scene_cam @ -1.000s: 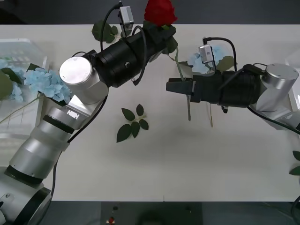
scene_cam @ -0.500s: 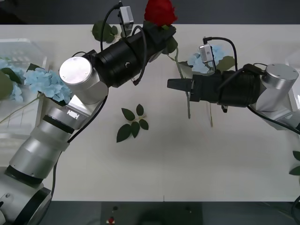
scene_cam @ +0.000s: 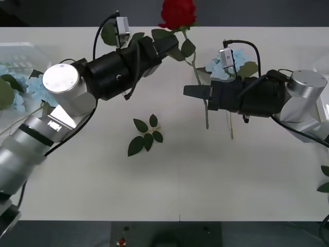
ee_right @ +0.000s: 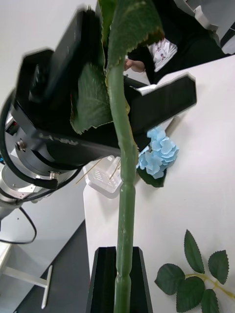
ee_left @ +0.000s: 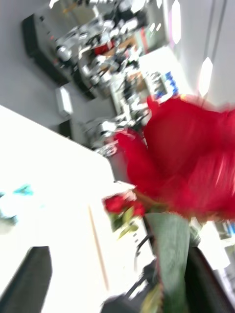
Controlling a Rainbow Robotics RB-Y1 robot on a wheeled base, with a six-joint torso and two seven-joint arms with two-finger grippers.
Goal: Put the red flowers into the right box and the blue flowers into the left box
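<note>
A red flower (scene_cam: 178, 12) stands upright above the table's far edge. Its long green stem (scene_cam: 196, 70) runs down into my right gripper (scene_cam: 191, 92), which is shut on it; the right wrist view shows the stem (ee_right: 125, 195) rising from the black fingers (ee_right: 104, 279). My left gripper (scene_cam: 167, 45) is open just left of the bloom, whose blurred head (ee_left: 186, 161) sits beyond its spread fingers (ee_left: 32, 279). One blue flower (scene_cam: 224, 66) lies on the table behind the right wrist. Others (scene_cam: 40, 87) rest in the left box (scene_cam: 20, 51). The right box's white edge (scene_cam: 325, 110) is at far right.
A loose green leaf sprig (scene_cam: 147, 136) lies mid-table, near my right gripper's fingers (ee_right: 196, 279). More leaves (scene_cam: 325, 180) poke in at the right edge. The near half of the table is bare. A small red bloom (ee_left: 120, 205) appears far off.
My right gripper shut on the rose stem. My left gripper let go of the rose and its arm drew back to the left. The rose stayed upright.
</note>
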